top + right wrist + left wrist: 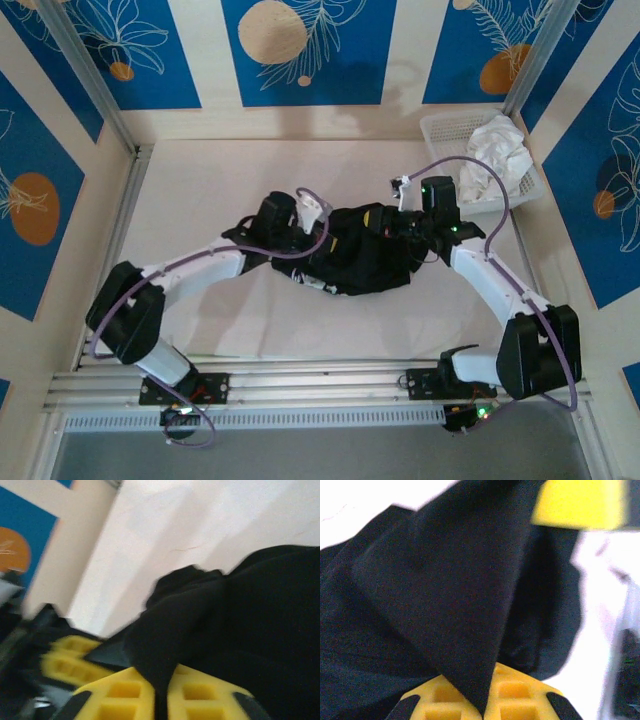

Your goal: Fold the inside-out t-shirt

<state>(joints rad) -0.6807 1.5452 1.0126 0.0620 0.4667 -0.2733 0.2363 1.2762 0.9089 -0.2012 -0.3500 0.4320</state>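
- Left gripper pinches a shirt fold; right gripper pinches another edge.
- Both hold opposite sides, likely to spread the bunched shirt on the table.

The top external camera is looking steeply down from above and behind the arm bases, taking in the whole tabletop. The wrist cameras are peering past the left fingers and right fingers, sitting very close to the black t-shirt, which all three views are sharing.
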